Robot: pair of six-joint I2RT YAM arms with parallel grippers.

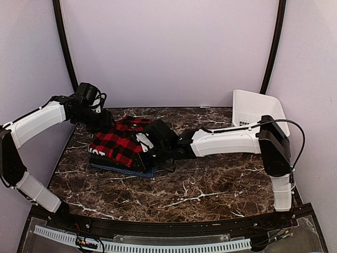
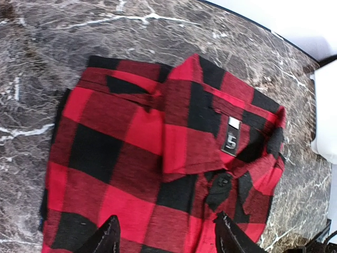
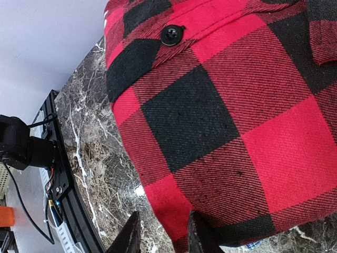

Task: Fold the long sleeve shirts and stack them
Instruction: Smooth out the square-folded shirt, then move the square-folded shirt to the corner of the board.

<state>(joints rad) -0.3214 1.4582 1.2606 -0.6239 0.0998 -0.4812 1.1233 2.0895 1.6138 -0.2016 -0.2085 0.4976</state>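
Top external view, folded checked shirt (image 1: 118,143) left of centre atop blue shirt (image 1: 149,172), left gripper (image 2: 167,224) wide above it, right gripper (image 3: 164,226) narrowed at its hem, hold unclear

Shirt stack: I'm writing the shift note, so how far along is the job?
Done: the red-and-black checked shirt lies folded on a blue shirt. In hand: the right end effector sits at its edge, the left end effector hovers open. Left: perhaps only tidying; no loose shirt shows.
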